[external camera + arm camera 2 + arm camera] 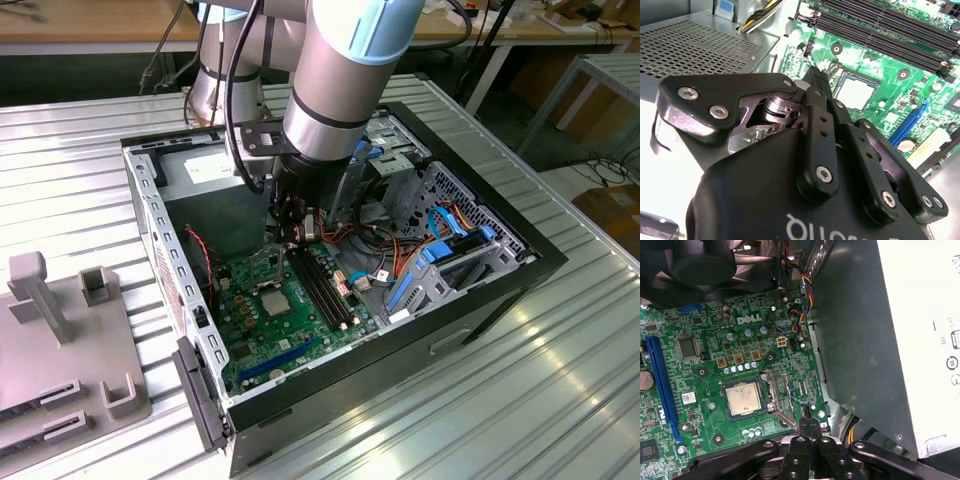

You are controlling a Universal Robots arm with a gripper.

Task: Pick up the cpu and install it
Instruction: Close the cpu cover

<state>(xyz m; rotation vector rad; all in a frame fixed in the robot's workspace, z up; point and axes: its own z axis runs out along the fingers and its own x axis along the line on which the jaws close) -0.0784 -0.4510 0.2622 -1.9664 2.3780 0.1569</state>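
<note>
- Your gripper [809,427] has its fingers pressed together with nothing between them, and it hangs above the motherboard [262,322] inside the open computer case [480,290].
- The cpu [744,398] already lies flat in its socket on the motherboard, just beside the fingertips [817,80]; its silvery face shows in both wrist views.
- The socket's metal retention frame [778,399] stands flipped open beside the cpu.
- The long memory slots [322,285] run along the motherboard near the cpu.

Open computer case [520,262] on ribbed table [90,150], end effector [296,238] above green motherboard [290,325] (cpu [274,300] seated)
</note>
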